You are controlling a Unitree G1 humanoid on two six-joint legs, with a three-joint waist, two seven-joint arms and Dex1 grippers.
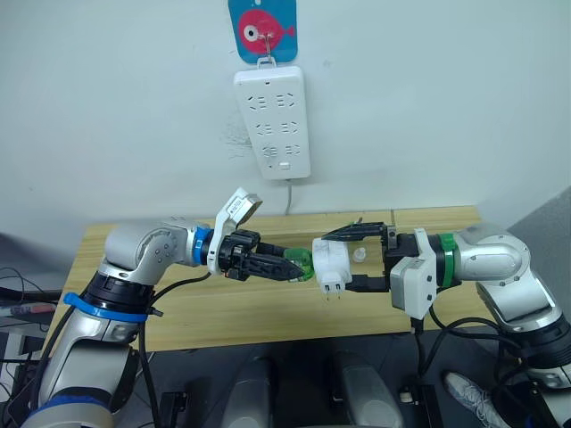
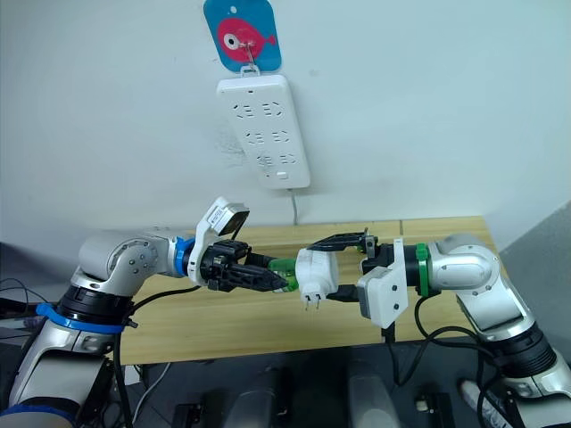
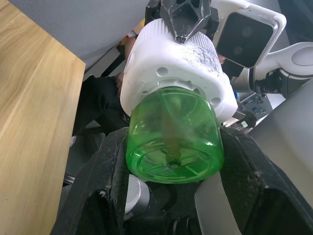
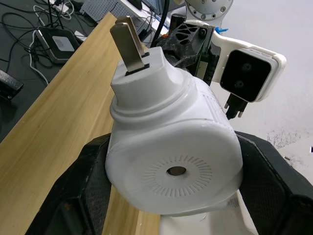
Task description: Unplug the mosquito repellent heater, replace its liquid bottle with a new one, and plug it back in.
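Observation:
The white mosquito repellent heater [image 1: 331, 265] hangs in the air above the wooden table [image 1: 223, 312], its two metal prongs [image 1: 331, 293] pointing down. My right gripper [image 1: 343, 261] is shut on the heater [image 4: 171, 152] from the right. A green liquid bottle [image 1: 301, 264] sticks out of the heater's left side, and my left gripper [image 1: 290, 266] is shut on this bottle [image 3: 172, 142]. In the left wrist view the bottle's neck sits in the heater's socket [image 3: 176, 78].
A long white power strip [image 1: 272, 123] hangs on the wall under a blue card with a red fish [image 1: 262, 28], its cord dropping behind the table. A small clear item [image 1: 359, 254] lies on the table to the right of the heater.

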